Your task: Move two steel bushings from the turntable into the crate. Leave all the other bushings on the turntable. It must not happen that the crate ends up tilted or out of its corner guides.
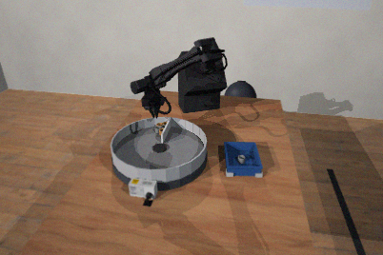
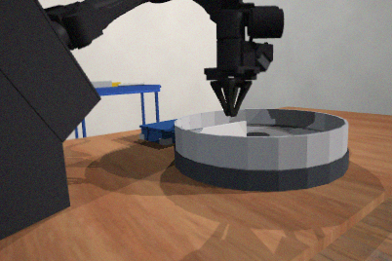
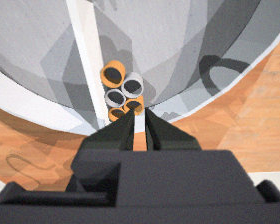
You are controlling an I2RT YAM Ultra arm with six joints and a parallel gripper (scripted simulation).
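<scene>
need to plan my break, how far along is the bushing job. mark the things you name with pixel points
About halfway: one steel bushing [image 1: 241, 159] already sits in the blue crate [image 1: 249, 172] [image 2: 152, 133]. Nothing is in hand; the gripper [image 1: 155, 117] [image 2: 231, 114] [image 3: 139, 112] hovers empty over the turntable [image 1: 159, 173] [image 2: 278, 154] [image 3: 191, 25]. Left to do: one of the two grey bushings beside the white divider [image 1: 165, 130] [image 2: 226, 129] [image 3: 86, 55] still has to go across; the orange ones stay.

Three orange bushings [image 1: 160, 132] [image 3: 122, 67] and two steel bushings [image 3: 137, 76] stand on the one turntable [image 1: 157, 172] [image 2: 261, 154] [image 3: 191, 40], at its far side. One blue crate [image 1: 244, 170] [image 2: 158, 131], to the right in the top view, contains one steel-grey bushing [image 1: 241, 159].
</scene>
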